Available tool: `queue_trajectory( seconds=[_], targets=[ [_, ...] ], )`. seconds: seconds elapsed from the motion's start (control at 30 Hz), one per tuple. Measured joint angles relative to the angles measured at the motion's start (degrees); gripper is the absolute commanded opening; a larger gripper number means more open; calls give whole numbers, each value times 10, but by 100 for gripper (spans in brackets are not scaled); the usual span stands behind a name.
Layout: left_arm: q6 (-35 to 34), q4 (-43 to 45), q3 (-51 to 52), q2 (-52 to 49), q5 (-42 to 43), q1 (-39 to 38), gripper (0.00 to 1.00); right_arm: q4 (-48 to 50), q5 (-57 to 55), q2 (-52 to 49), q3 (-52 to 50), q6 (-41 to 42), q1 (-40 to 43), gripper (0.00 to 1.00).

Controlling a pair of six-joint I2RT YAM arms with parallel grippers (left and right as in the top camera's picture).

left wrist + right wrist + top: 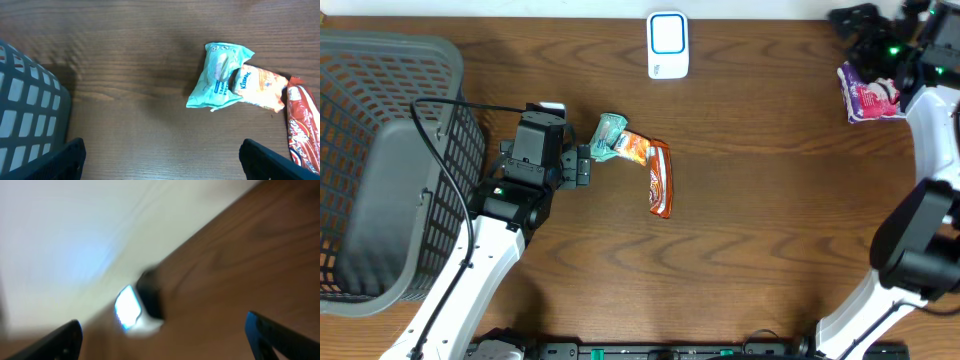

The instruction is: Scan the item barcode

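Brown wood-grain table (770, 210) fills my overhead feed, with a grey mesh basket (390, 50) at its left end and the white scanner (667, 45) standing at the far edge, about the middle.

Three packs lie in a loose cluster near the centre. A teal pack (217, 75) touches an orange tissue pack (260, 87), and a red-brown wrapper (302, 122) lies just beside that one. The left gripper (584, 166) sits just to the left of this cluster, pointing at it. On its wrist feed both fingers (62, 160) show only as dark tips in the bottom corners, spread wide with bare wood between them. The teal pack is ahead of the tips and off towards the right-hand finger, untouched, so that hand holds nothing.

A pink packet (868, 95) lies at the far right of the table, right beside the right arm's wrist on the overhead (I can't say whether they touch). The right gripper (170, 340) is turned away from it: its feed is badly blurred, but the two fingers (280, 337) stand wide apart in the lower corners with nothing in the gap. That feed looks along the table edge at the scanner, well ahead of the tips. The pink packet does not appear in that view.
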State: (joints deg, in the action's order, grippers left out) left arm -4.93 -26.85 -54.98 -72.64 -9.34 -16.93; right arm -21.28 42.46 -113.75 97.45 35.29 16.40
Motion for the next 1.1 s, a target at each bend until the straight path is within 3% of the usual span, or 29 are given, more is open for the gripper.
queue_trajectory(
  seconds=[0.17,0.27,0.37,0.6,0.93,1.1],
  targets=[
    [0,0,0,0,0,0,98,-246,55,38,8,-168,-86,99],
    [0,0,0,0,0,0,98,-342,-5,25,4,-238,-154,74],
    [0,0,0,0,0,0,98,-400,-90,-4,3,-269,-226,71],
    [0,0,0,0,0,0,98,-424,-214,-56,0,-281,-354,67],
    [0,0,0,0,0,0,98,-409,-254,-57,0,-224,-428,47],
    [0,0,0,0,0,0,98,-401,-328,-57,0,-170,-478,46]
  ],
)
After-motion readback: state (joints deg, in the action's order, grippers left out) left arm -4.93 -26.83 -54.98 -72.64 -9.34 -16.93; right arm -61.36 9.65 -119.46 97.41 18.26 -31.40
